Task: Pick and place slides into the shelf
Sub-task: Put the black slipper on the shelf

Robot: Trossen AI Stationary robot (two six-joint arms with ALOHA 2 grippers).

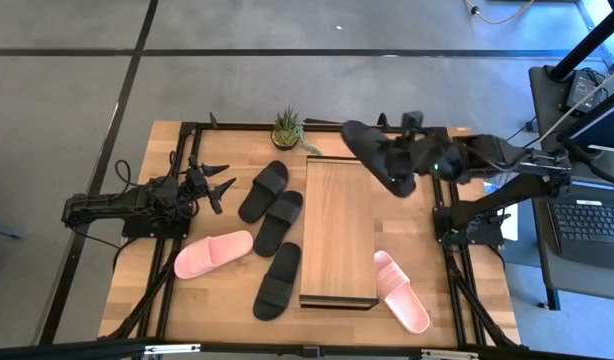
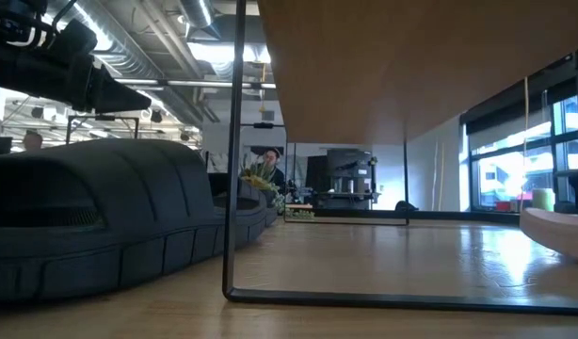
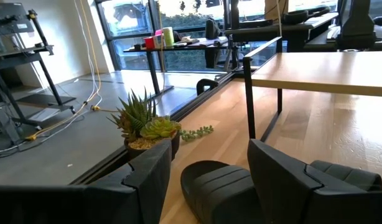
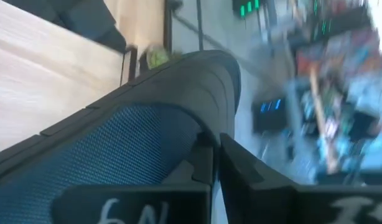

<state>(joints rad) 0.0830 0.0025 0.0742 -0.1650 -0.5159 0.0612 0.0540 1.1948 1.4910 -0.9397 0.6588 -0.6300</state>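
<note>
Overhead looking down, table-level looking across, both sharing shelf, wrists close-up

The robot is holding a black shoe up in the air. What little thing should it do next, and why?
Probably carry it a little sideways over the shelf. The right end effector is shut on a black slide, held up by the shelf's far corner. The shelf's wooden top is bare, and five slides lie on the table. The left end effector waits open.

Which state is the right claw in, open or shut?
Shut: the right claw grips a black slide, fingers pinched on its edge, held up beside the shelf.
</note>
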